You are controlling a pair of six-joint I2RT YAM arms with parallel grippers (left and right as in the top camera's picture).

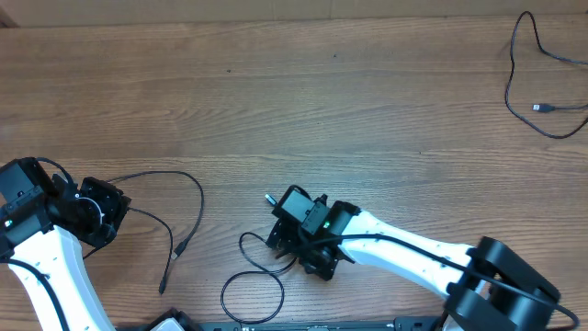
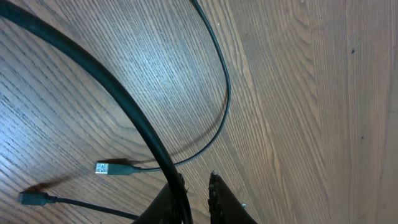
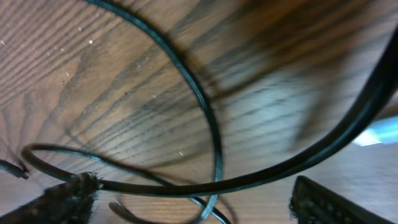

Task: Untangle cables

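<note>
Plainly, the move ahead turns on the looped cable [image 3: 216,140] at the right gripper [image 3: 196,200]. In the overhead view this cable curls away from that gripper toward the near edge of the bench [image 1: 322,92] and to its left. There it closes into a rough ring and crosses itself once just beside the gripper. Its slack therefore lies down and left of the jaws, and the right arm is much the nearer one to it.

The right gripper stands spread wide. A strand of the cable is strung across the opening and touches one pad, but nothing is pinched.

The left gripper [image 2: 196,186] has its fingers drawn close with only a narrow slit between them. The USB cable [image 2: 227,93] runs down against one finger. I cannot tell whether it is truly clamped. That cable arcs out toward the bench's middle and bends back, ending in a silver USB plug [image 2: 106,168]. A small dark plug [image 2: 30,199] lies near it.

From above, the USB cable and the looped cable lie near each other without crossing. The far cable [image 1: 542,108] lies well apart in the far right corner. My judgement is that what remains is opening the ring, by drawing the strand away from the crossing.
</note>
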